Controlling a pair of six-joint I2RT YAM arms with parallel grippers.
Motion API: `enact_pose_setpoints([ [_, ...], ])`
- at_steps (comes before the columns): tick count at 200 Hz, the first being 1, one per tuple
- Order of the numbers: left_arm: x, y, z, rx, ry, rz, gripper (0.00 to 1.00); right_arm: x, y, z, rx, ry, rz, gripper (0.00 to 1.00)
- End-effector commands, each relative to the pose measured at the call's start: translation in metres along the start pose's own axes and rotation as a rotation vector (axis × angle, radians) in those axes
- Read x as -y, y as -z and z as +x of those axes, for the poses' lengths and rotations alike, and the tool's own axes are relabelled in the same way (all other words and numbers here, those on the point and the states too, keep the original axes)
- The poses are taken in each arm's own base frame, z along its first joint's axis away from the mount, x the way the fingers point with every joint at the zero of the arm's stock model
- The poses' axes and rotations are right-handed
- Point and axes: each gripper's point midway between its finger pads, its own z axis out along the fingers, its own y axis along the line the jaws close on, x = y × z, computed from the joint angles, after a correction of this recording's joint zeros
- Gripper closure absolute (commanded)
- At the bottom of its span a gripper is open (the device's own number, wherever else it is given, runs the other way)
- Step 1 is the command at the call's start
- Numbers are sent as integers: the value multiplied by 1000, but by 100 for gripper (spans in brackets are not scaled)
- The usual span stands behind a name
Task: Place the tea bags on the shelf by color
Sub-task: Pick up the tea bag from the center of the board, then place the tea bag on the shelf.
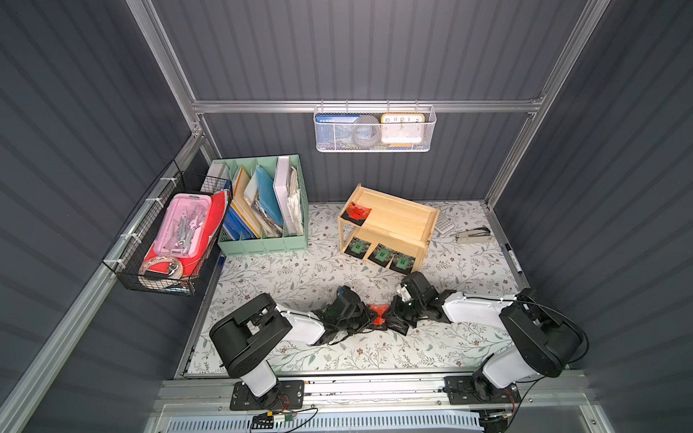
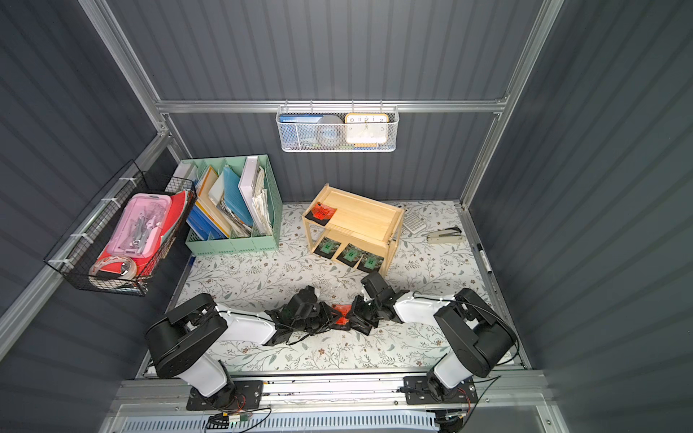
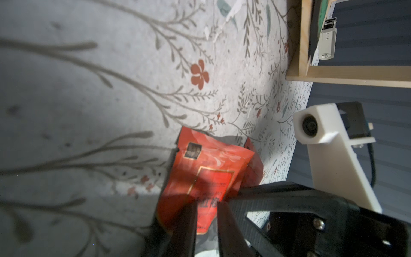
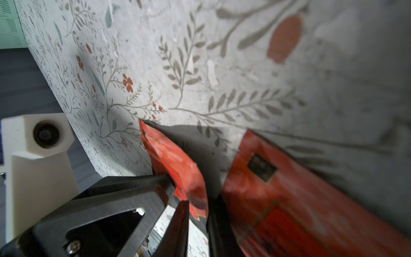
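Though viewed from four angles, hard to read at the front middle of the surface [image 1: 330, 273]. In both top views, can make out the loose red tea bags [image 1: 378, 313] [image 2: 341, 313] only as one scrap of red, half covered by black hardware (no telling one sachet from two there, nor any fingertip).

Closer in, on the left wrist view, find the left tool [image 3: 206, 208] pressed together on the nearer red tea bag [image 3: 206, 169], pinching its lower edge and holding it tilted up off the surface, shadow underneath. Behind that, can glimpse only a corner of the farther red tea bag [image 3: 253, 160], mostly hidden.

On the right wrist view, meet the farther red tea bag [image 4: 300, 200] large, blurred and cut off at the frame edge, lying just beside the right tool [image 4: 199, 207], against the outer side of one finger. Can see that tool's jaws close together with a thin gap and red foil showing through; cannot tell whether pinching anything or merely framing it.

Well apart from both tools, toward the back, find the shelf [image 1: 397, 221] [image 2: 362, 221]: shelved red tea bag [image 1: 358, 213] [image 2: 323, 213] at the left end of the top tier, three green tea bags [image 1: 359, 247] [image 1: 382, 255] [image 1: 402, 261] side by side at the open front of the bottom tier, rear edges tucked out of sight under the top tier.
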Motion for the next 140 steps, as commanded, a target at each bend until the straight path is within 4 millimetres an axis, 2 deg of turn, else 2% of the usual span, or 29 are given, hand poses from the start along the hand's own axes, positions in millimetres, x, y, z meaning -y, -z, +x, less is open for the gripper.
enact_pose_setpoints([
  [1, -18, -2, 6, -22, 19, -54, 78, 9, -2, 2, -6, -17, 23, 83],
  [31, -17, -1, 5, -19, 20, -50, 78, 10, -1, 2, -2, -7, 27, 99],
  [59, -13, 2, 5, -15, 19, -48, 76, 9, 1, 3, -1, 7, 21, 100],
  [76, -4, 9, 0, 8, 27, -49, 69, 2, 7, 3, 7, 33, 6, 100],
  [99, 10, 27, -15, 89, 26, -61, 53, -11, 22, 2, 32, 86, -17, 100],
  [140, 19, 69, -34, 214, 81, -56, 39, -44, 61, 2, 87, 192, -69, 100],
])
